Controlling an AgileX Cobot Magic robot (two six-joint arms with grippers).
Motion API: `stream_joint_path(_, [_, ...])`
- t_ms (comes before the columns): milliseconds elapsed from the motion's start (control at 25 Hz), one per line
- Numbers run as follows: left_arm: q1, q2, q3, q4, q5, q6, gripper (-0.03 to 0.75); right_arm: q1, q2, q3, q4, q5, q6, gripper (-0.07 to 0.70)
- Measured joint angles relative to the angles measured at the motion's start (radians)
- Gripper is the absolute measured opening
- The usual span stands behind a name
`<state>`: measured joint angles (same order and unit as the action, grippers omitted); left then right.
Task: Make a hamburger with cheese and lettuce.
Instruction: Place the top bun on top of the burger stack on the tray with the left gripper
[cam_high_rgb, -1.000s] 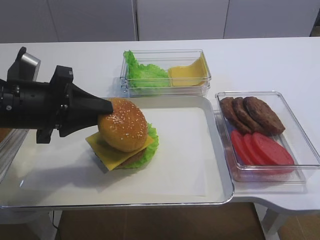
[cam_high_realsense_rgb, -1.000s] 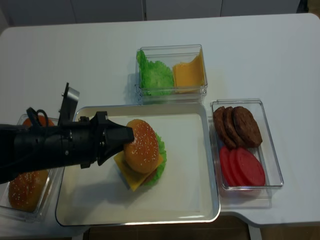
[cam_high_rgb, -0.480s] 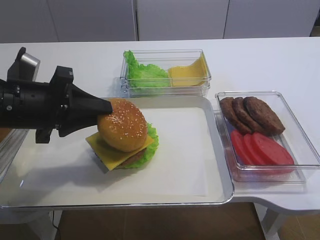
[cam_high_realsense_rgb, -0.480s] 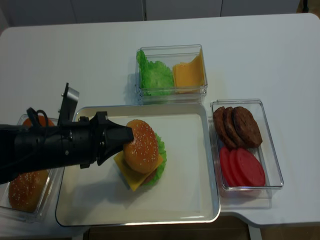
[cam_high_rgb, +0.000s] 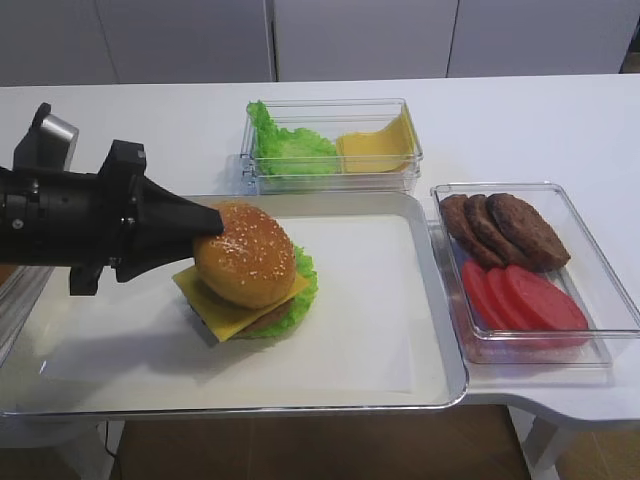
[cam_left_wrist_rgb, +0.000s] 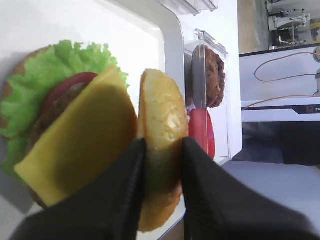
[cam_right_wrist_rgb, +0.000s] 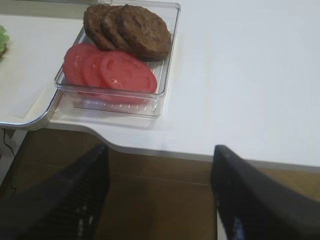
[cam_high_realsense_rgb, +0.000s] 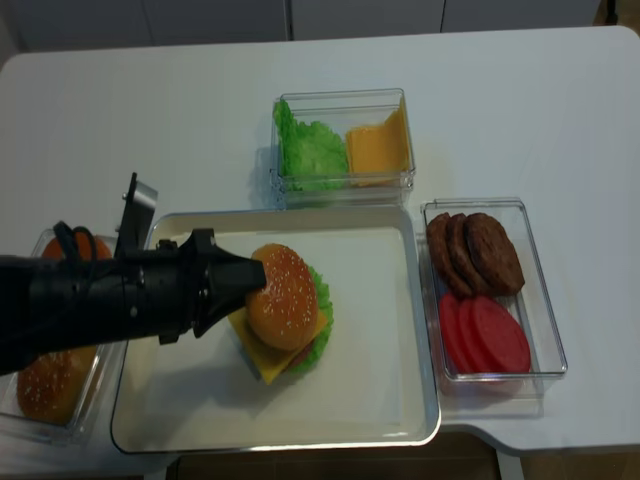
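I have the left tool (cam_left_wrist_rgb: 162, 150) clenched on the bun (cam_high_rgb: 245, 255) rim, over the cheese (cam_high_rgb: 215, 300). Bun looks light, rigid; stack may slide.

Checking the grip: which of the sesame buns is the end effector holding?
The top bun over the cheese on the tray, clamped by the left end effector; the other buns sit untouched in the left container.
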<state>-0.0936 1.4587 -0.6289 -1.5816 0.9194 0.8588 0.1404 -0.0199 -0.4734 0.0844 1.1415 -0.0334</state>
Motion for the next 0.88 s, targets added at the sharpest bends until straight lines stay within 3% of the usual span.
stream_joint_path(400, [0.000, 0.000, 0.001, -0.011, -0.023, 0.004, 0.184, 0.000, 0.000, 0.000, 0.000, 0.000, 0.002, 0.478])
stream_joint_path(880, [0.000, 0.000, 0.001, -0.004, -0.053, 0.025, 0.269, 0.000, 0.000, 0.000, 0.000, 0.000, 0.002, 0.478])
